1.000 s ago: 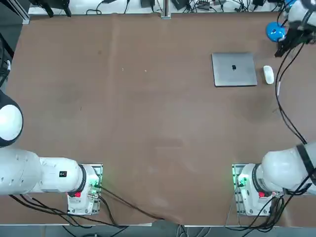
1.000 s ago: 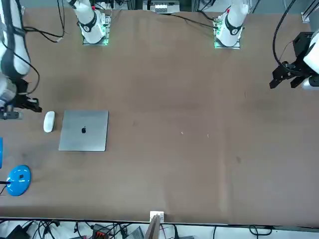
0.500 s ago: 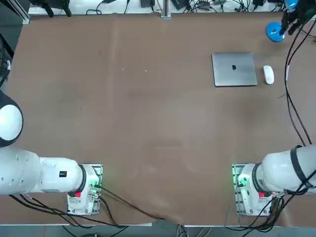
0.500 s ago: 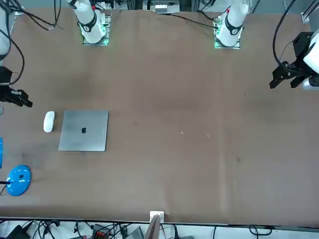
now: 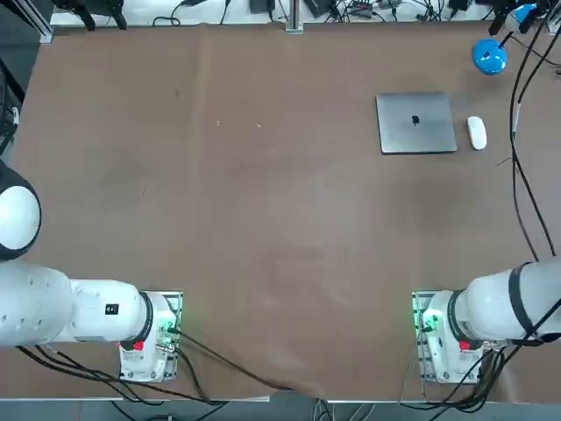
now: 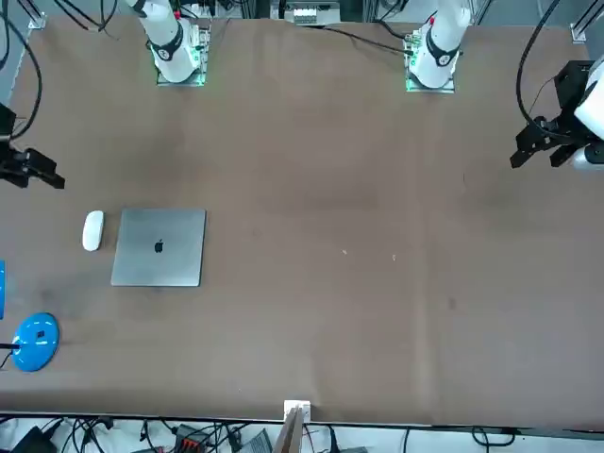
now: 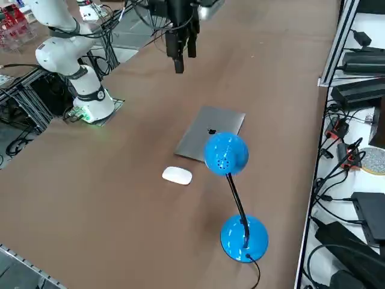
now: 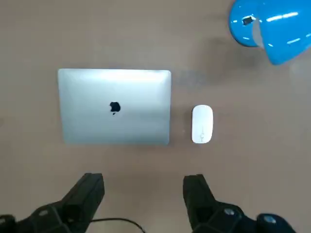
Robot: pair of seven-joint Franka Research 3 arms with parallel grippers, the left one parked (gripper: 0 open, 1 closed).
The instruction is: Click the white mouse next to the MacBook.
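Top view: the MacBook (image 5: 416, 123) lies closed and flat near the far right corner of the brown tabletop (image 5: 263, 202), and the white mouse (image 5: 477, 132) sits just beside its right edge, not touching it. A blue desk lamp (image 5: 489, 56) stands closer to the far right corner.

Front view: the right end effector (image 6: 42, 176) hangs at the tabletop's edge on the robot's right, nearer the robot's side than the white mouse (image 6: 92, 230), well apart from it. The MacBook (image 6: 159, 246) lies just beside the mouse.

Right side view: the end effector (image 7: 183, 55) points down, raised high above the tabletop, with the MacBook (image 7: 210, 133) and white mouse (image 7: 177, 175) below and apart from it.

Right wrist view: the two dark fingers (image 8: 87, 194) stand spread wide, gripping nothing. The white mouse (image 8: 202, 124) and MacBook (image 8: 114, 107) lie side by side beyond them, the lamp's blue shade (image 8: 282, 31) farther off.
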